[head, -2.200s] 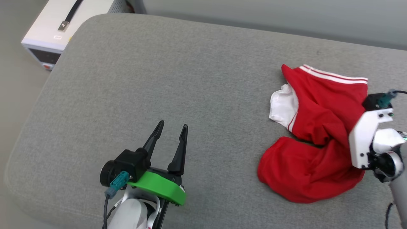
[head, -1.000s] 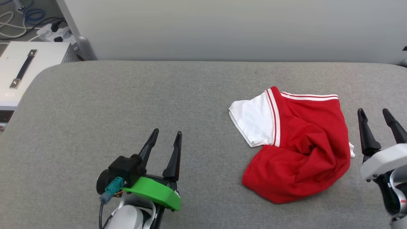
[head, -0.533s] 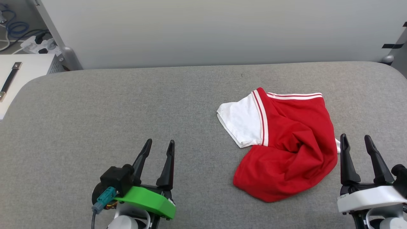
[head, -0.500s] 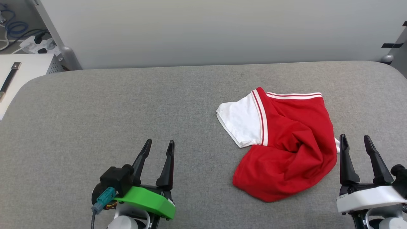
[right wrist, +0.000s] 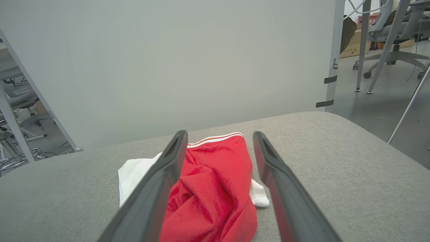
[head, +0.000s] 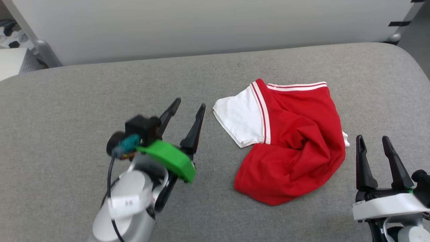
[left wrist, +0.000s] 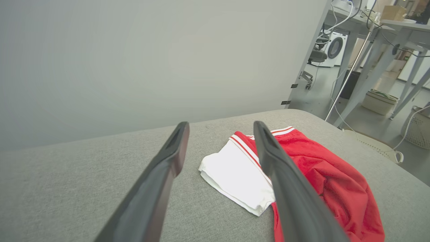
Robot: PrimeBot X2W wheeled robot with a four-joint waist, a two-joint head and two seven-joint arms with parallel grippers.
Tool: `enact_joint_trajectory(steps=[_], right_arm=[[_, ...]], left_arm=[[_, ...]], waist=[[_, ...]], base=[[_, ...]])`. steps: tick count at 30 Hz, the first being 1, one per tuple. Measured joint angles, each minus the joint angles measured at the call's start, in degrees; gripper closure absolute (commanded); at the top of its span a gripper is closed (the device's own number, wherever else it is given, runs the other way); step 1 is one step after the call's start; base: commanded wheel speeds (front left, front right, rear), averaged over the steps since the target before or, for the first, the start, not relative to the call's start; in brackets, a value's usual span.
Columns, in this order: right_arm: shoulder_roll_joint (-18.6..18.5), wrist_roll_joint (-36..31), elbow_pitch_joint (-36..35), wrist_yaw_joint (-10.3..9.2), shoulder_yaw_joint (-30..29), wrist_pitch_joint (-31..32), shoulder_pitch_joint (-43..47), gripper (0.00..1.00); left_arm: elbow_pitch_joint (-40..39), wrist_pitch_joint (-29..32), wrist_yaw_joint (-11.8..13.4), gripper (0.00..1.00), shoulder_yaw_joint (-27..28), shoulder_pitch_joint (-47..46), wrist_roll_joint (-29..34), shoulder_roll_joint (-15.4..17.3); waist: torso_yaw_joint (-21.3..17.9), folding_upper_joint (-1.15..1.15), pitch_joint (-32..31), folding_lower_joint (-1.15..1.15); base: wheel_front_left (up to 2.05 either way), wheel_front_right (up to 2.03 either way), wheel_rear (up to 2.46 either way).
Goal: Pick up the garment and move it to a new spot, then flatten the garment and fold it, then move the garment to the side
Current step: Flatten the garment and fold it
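Fingers [head: 195, 129] of left gripper [head: 189, 103] spread, empty; advanced up-table since last frame, tips now near white sleeve [head: 238, 121], not touching | right gripper [head: 373, 137] parted, empty, parked as before just beside garment [head: 295, 141] | garment crumpled, unheld, on grey tabletop [head: 84, 101], unmoved | head camera shifted slightly

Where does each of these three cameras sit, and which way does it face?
Head view: on the head, facing forward and down at the grey cushion and crumpled garment; left claw and right claw show, open.
Left wrist view: on that wrist, facing along its fingers toward the white sleeve.
Right wrist view: on that wrist, facing along its fingers at the red body.
Shared: all three see the garment.
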Motion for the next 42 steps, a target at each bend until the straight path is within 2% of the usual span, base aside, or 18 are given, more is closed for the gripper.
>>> enact_joint_trajectory(steps=[3, 10, 12, 15, 19, 23, 38, 39, 40, 41, 42], right_arm=[[0.14, 0.0, -0.88, 0.0, 0.05, 0.24, -0.81, 0.0], [0.87, 0.0, -1.4, 0.0, 1.67, 0.23, -3.42, 0.0], [1.25, 0.0, -1.36, 0.0, 2.64, 0.14, -4.07, 0.0], [1.64, 0.0, -1.23, 0.0, 3.8, -0.2, -4.97, 0.0], [1.81, 0.0, -0.82, 0.0, 4.75, -0.57, -6.01, 0.0], [1.99, 0.01, -0.24, 0.0, 5.42, -0.89, -6.78, 0.0], [2.44, 0.02, 0.58, 0.0, 6.54, -1.44, -8.25, 0.0], [2.49, 0.02, 0.58, 0.0, 6.41, -1.45, -8.26, 0.0], [2.53, 0.01, 0.58, 0.0, 6.34, -1.45, -8.27, 0.0], [2.56, 0.01, 0.56, 0.0, 6.22, -1.45, -8.27, 0.0], [2.56, -0.01, 0.55, 0.0, 6.08, -1.45, -8.28, 0.0]], left_arm=[[1.18, 9.68, 0.0, 0.0, -3.43, -8.34, -3.11, 2.29], [10.21, 40.54, 0.0, 0.0, -11.41, -25.01, -12.22, 7.24], [13.02, 45.79, 0.0, 0.0, -12.22, -28.32, -13.8, 8.33], [16.91, 50.41, 0.0, 0.0, -12.71, -32.41, -14.68, 8.82], [21.47, 53.88, 0.0, 0.0, -13.77, -35.57, -14.91, 8.89], [25.44, 54.08, 0.0, 0.0, -14.16, -37.6, -14.88, 8.93], [34.95, 49.33, 0.02, 0.0, -16.13, -40.47, -13.14, 8.36], [35.12, 49.68, 0.02, 0.2, -16.61, -40.6, -13.21, 8.36], [35.23, 49.8, 0.02, 0.66, -16.86, -40.68, -13.28, 8.34], [35.29, 49.7, 0.02, 1.0, -17.08, -40.73, -13.5, 8.28], [35.46, 49.63, 0.01, 1.0, -17.26, -40.73, -13.85, 8.21]], waist=[[-0.8, 0.0, 1.67, 0.0], [-3.5, 0.0, 5.73, 0.0], [-4.61, 0.0, 6.84, 0.0], [-6.22, 0.0, 8.39, 0.0], [-8.28, 0.0, 10.52, 0.0], [-10.04, 0.0, 12.42, 0.01], [-13.68, 0.0, 17.06, 0.01], [-13.61, 0.0, 17.15, 0.01], [-13.52, 0.0, 17.18, 0.01], [-13.39, 0.0, 17.2, 0.0], [-13.21, 0.0, 17.19, 0.0]], base=[[0.0, 0.0, 0.0], [0.0, 0.0, 0.0], [0.0, 0.0, 0.0], [0.0, 0.0, 0.0], [0.0, 0.0, 0.0], [0.0, 0.0, 0.0], [0.0, 0.0, 0.0], [0.0, 0.0, 0.0], [0.0, 0.0, 0.0], [0.0, 0.0, 0.0], [0.0, 0.0, 0.0]])
